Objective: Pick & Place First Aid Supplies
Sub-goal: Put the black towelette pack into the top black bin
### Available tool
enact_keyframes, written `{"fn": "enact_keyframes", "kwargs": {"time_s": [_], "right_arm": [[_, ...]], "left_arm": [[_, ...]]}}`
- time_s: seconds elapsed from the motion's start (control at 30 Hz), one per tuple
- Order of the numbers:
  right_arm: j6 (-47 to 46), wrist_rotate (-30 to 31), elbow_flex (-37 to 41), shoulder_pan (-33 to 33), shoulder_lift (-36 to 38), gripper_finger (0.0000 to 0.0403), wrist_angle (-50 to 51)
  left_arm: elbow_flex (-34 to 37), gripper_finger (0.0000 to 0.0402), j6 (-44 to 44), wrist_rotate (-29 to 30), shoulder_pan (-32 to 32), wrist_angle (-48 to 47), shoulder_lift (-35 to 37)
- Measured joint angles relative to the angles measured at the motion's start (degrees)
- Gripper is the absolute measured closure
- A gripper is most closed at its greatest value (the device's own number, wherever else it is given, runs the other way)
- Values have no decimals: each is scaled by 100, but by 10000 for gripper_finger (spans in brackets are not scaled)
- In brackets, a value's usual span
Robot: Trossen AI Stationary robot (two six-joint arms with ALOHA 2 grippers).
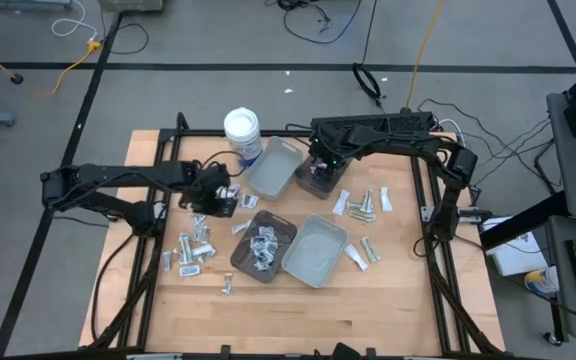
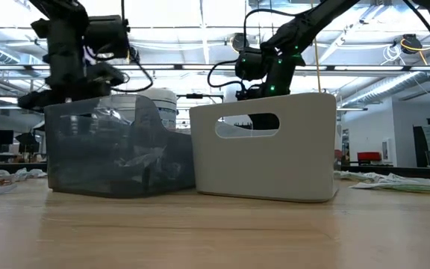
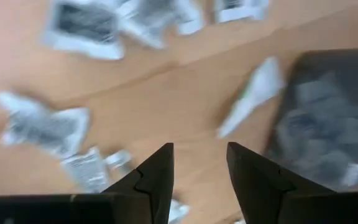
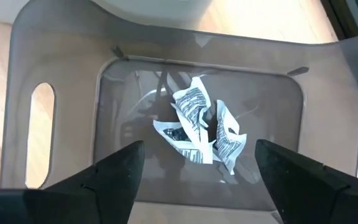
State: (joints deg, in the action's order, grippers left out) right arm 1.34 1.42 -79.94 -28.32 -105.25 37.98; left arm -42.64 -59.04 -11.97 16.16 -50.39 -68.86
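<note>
First aid supplies, small white and silvery packets, lie scattered on the wooden table (image 1: 298,310): one cluster at the left (image 1: 193,250), another at the right (image 1: 363,205). More packets lie in a dark tray (image 1: 265,248) near the middle. My left gripper (image 3: 199,149) hangs open above the left cluster, fingers pointing steeply down, nothing between them. My right gripper (image 4: 199,144) stands wide open above a second dark tray (image 4: 61,56) at the back. A few crumpled packets (image 4: 194,124) lie on that tray's floor, below the fingers and apart from them.
A white tub (image 1: 242,130) stands at the back, beside a light grey tray (image 1: 273,165). Another light grey tray (image 1: 316,250) sits right of the middle dark tray. Bare wood stretches along the near edge.
</note>
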Motion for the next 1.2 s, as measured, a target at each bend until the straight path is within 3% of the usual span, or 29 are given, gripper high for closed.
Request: {"fn": "enact_keyframes", "kwargs": {"time_s": [0.4, 0.97, 1.2], "right_arm": [[153, -1, 0, 0, 0, 103, -2], [153, -3, -2, 0, 0, 107, -2], [153, -16, -2, 4, 0, 108, -2]], "left_arm": [[33, 249, -108, 909, 204, -1353, 79], [1330, 249, -367, 1233, 299, 101, 59], [1444, 268, -266, 1313, 289, 196, 59]]}}
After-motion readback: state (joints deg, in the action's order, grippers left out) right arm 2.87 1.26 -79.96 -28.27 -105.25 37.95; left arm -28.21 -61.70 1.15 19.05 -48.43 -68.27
